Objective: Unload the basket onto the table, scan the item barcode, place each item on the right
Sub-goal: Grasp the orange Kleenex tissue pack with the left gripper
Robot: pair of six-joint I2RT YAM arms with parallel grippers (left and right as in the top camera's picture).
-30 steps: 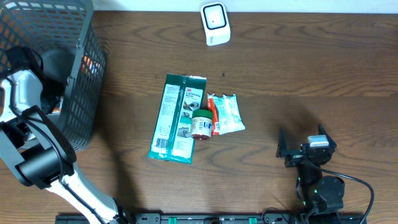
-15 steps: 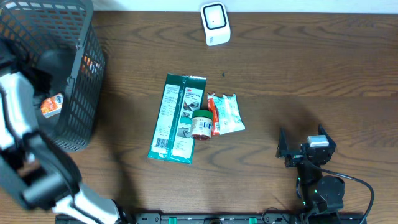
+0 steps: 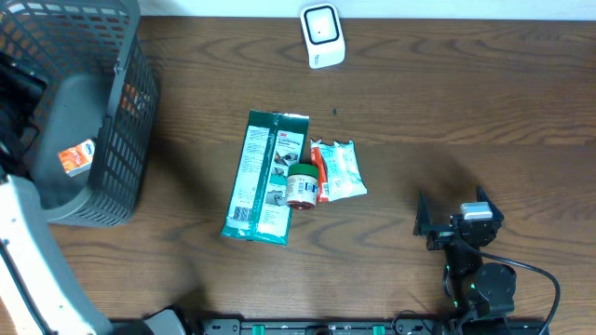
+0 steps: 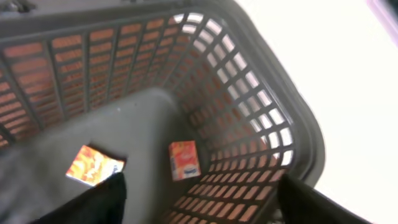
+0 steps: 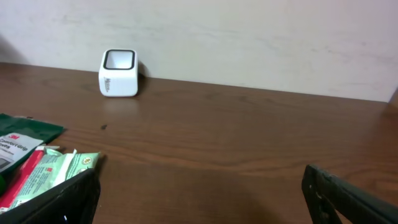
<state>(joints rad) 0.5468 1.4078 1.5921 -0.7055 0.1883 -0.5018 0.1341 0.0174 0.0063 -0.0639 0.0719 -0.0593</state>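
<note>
The white barcode scanner (image 3: 322,35) stands at the table's far edge, also in the right wrist view (image 5: 118,73). Mid-table lie a long green package (image 3: 265,177), a small green-lidded jar (image 3: 301,185) and a green-and-red packet (image 3: 339,170). My left gripper (image 4: 199,186) hangs open over the grey mesh basket (image 3: 112,186), with nothing between its fingers. Below it, on the basket floor, lie an orange packet (image 4: 93,165) and a small orange box (image 4: 185,160). My right gripper (image 5: 200,177) rests open and empty at the near right (image 3: 456,226).
The basket (image 4: 261,118) fills the table's left end, and its high mesh walls stand below the left gripper. My white left arm (image 3: 23,251) runs along the left edge of the overhead view. Bare wood lies between the items and the right gripper.
The left arm has pulled out of the basket toward the left edge. Its jaws have opened, and the orange packet now lies loose on the basket floor. The right arm has not moved.
</note>
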